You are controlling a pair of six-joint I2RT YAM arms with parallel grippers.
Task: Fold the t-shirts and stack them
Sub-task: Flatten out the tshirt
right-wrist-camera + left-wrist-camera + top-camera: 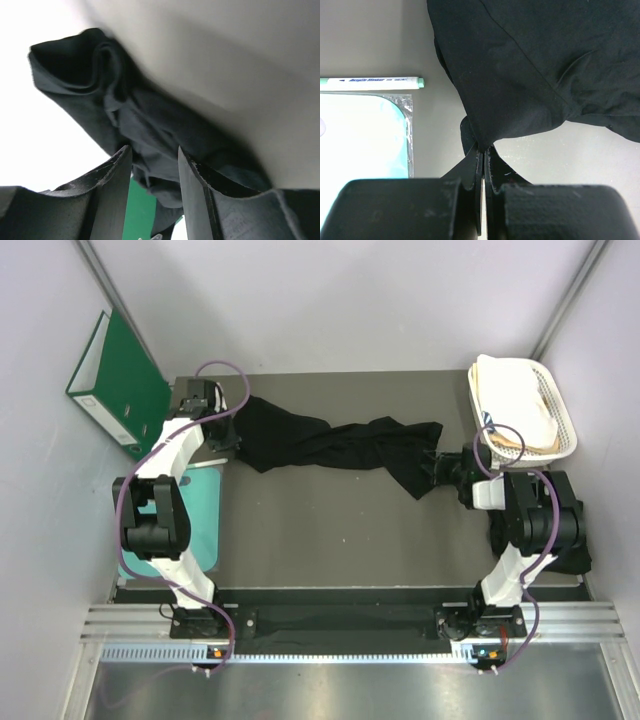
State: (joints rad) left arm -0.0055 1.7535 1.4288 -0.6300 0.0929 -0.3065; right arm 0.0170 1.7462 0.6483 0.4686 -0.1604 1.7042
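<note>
Left hand [482,149] pinching t-shirt [535,65] corner, bulk ahead

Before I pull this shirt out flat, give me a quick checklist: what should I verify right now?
1. Grip of left tool on t-shirt: ok, pinched shut on the cloth.
2. Grip of right tool: cannot tell; fingers apart, cloth between them.
3. t-shirt flat: not ok, bunched and twisted between the arms.
4. t-shirt apart from basket: ok.
5. t-shirt off teal mat: ok.
</note>
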